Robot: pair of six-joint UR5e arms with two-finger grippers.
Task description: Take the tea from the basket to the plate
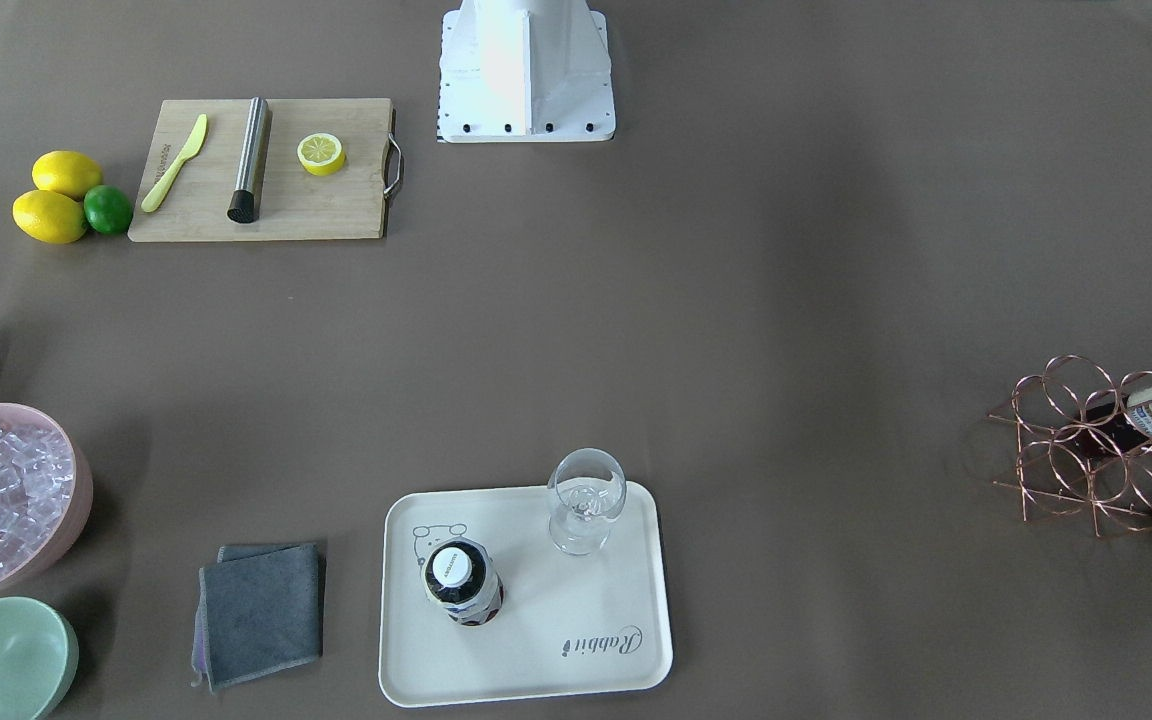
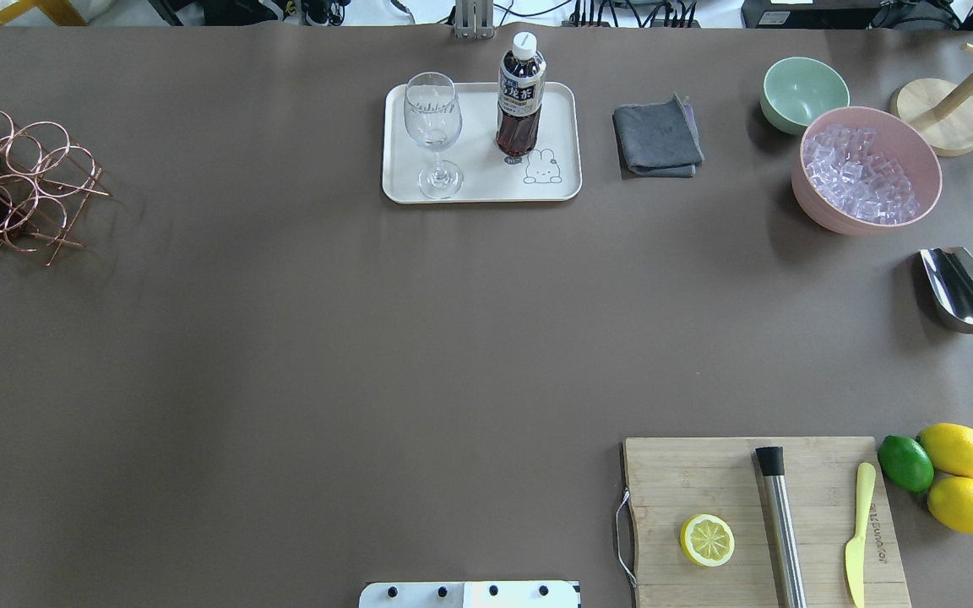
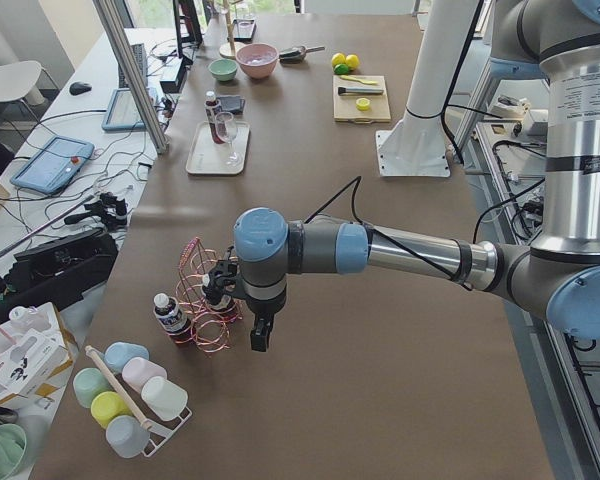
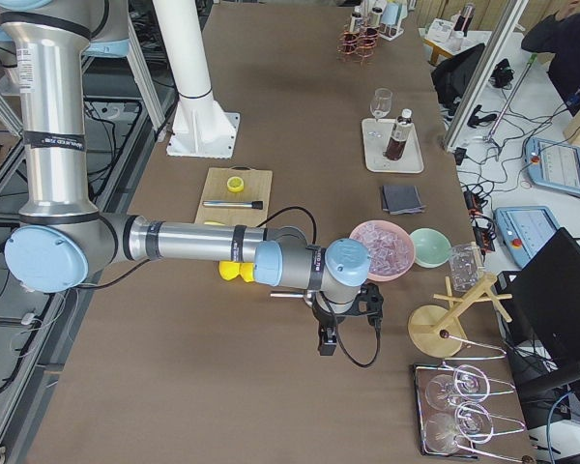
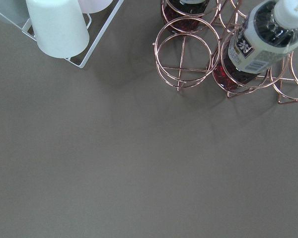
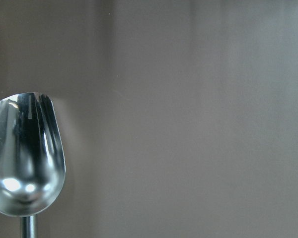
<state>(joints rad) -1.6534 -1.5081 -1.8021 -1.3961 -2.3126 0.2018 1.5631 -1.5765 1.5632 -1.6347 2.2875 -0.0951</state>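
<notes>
The tea is standing upright on the plate, on the bear-drawing end, near the wine glass but not touching it. Going by the layout, the transfer is looking done.

The left gripper is hanging just beside the basket, pointing down at the table. It is showing only in the side view, so whether its fingers are spread or pressed together cannot be told. The same goes for the right gripper, which is hovering beside the scoop, well apart from the task area.

Risks from here:
- The left arm is sitting close to the wire rack. A sideways retreat is risking a snag on the rings or the coiled handle, and that would drag the light rack along.
- A spare bottle is lying tilted in a ring cell with its cap poking out. A bump to the rack is likely to roll it out.
- The tea is tall and narrow. Any nudge to the plate is risking a tip into the glass, which is top-heavy on its stem.
- The right gripper is hanging beside the scoop. A careless descent would be knocking the scoop across the table.
</notes>
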